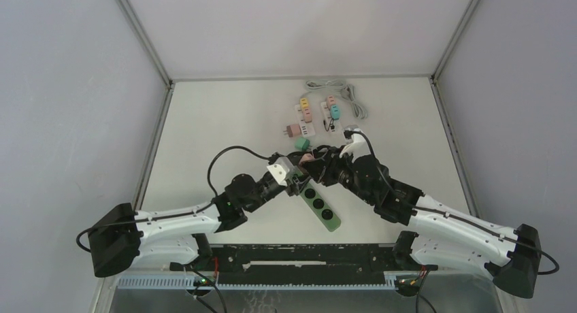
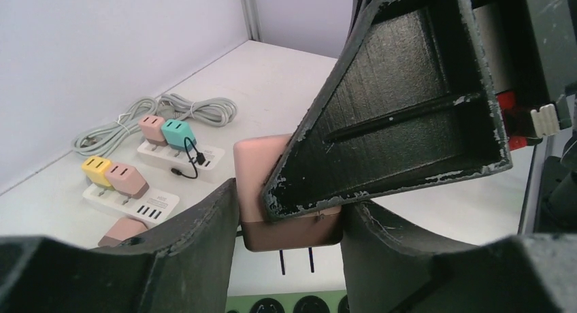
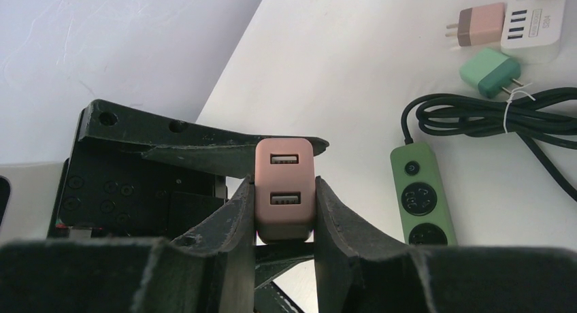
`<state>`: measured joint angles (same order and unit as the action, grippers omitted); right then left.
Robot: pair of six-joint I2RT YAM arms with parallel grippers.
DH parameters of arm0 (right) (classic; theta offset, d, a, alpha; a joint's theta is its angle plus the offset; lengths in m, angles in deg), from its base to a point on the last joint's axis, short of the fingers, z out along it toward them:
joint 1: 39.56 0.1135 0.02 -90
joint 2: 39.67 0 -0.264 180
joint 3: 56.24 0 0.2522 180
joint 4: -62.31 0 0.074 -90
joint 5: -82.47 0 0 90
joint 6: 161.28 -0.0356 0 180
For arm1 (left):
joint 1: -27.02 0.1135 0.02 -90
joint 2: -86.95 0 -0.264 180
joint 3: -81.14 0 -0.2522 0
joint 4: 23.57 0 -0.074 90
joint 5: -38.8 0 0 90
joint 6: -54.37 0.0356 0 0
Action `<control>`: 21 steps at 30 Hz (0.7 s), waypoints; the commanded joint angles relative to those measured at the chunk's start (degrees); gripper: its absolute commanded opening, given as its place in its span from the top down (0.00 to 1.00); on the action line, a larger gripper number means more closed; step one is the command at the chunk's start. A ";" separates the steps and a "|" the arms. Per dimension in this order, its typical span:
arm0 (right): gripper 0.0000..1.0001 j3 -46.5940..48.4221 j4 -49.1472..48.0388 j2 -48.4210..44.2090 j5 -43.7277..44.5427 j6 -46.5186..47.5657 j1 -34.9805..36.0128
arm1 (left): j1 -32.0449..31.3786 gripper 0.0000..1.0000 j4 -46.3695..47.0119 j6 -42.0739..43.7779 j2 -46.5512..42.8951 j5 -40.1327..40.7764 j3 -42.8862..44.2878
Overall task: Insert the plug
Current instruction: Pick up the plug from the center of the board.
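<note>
At table centre: both grippers meet over the far end of the green power strip, with the held plug between them.
table [image 1: 224,122]: white top, walls on three sides.
right gripper [image 3: 284,214]: clenched on the held plug, one finger on each side face.
left gripper [image 2: 291,214]: fingers [image 2: 197,245] flank the plug's lower body, tight against it. Can't tell if it is actually clamping.
green power strip [image 1: 320,205]: flat on the table, slanted, round sockets facing up.
black cord [image 3: 490,116]: runs from the strip's far end, bundled and tied, next to the loose green plug.
grey cable [image 2: 163,116]: coiled at the back wall, behind the white strips.
left white strip [image 2: 163,203]: yellow plug [image 2: 96,166] and pink plug #2 [image 2: 126,179] seated side by side.
right white strip [image 2: 211,156]: pink plug #3 [image 2: 151,128] and teal plug [image 2: 177,131] seated.
loose pink plug [image 3: 480,25]: on its side, just beside the left white strip's USB end.
loose green plug [image 3: 490,71]: on its side, near the loose pink one.
held plug [image 3: 284,177]: pink, two USB ports up, prongs down, above the green strip and not touching it.
in the way: the right gripper's finger blocks the upper right of the left wrist view.
</note>
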<state>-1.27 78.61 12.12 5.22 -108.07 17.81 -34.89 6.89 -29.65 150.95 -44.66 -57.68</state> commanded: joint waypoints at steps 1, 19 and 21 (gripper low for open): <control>1.00 -0.35 -1.17 0.21 -0.01 -0.49 0.86 | 1.14 0.44 7.35 -3.78 -0.14 -1.90 -0.83; 0.33 9.26 15.55 -0.81 -16.96 2.11 -6.69 | 2.27 1.00 6.84 11.63 -2.98 -13.49 -5.97; 0.28 10.46 17.25 -0.31 -19.73 2.66 -8.09 | 2.41 1.00 6.84 12.51 -3.60 -14.83 -6.38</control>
<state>4.68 91.18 11.77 -6.89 -107.11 12.01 -32.99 10.91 -22.20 150.04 -55.13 -62.77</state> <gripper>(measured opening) 0.689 0.509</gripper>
